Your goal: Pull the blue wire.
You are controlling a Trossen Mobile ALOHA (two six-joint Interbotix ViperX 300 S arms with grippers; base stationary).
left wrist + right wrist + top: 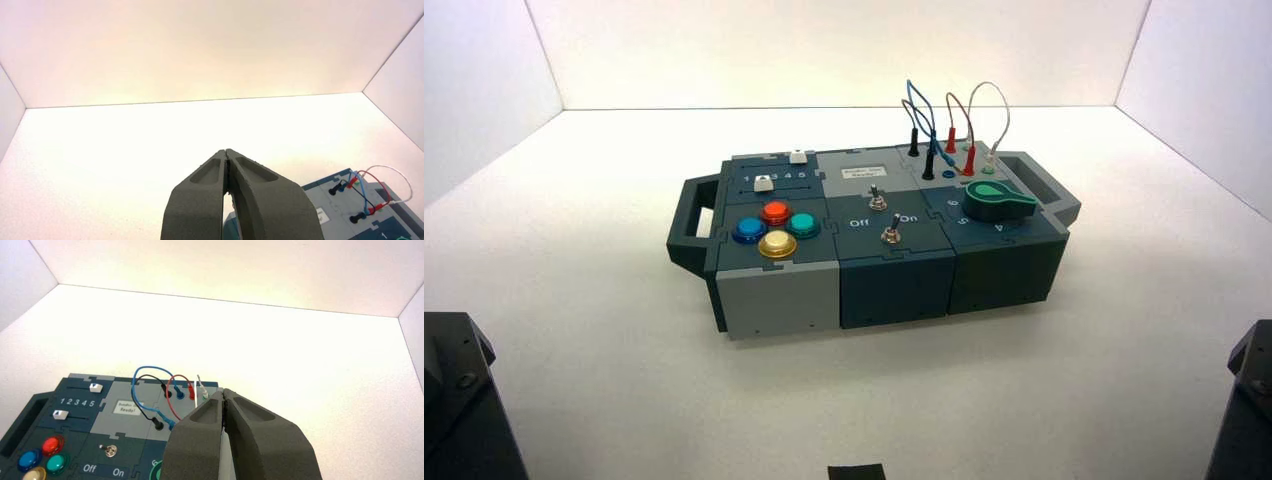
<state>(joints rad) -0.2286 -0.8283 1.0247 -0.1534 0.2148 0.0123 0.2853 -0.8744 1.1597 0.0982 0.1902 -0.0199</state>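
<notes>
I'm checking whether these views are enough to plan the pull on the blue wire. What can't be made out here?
- Blue wire: in the right wrist view, its nearer plug is partly covered by the shut right gripper.
- High view: both grippers are out of frame; only dark arm parts show at the bottom corners.
- Left wrist view: the shut left gripper hides the left part of the box, which the frame edge also cuts off.
- White label: lettering too small in the high view.

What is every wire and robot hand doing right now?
blue wire: arched, one plug in the box, the nearer one out of its socket.
black wire: both plugs in.
red wire: looped, plugged in.
white wire: looped, plugged in.
left gripper: shut, empty, away from the wires.
right gripper: shut, empty, short of the wires.
</notes>
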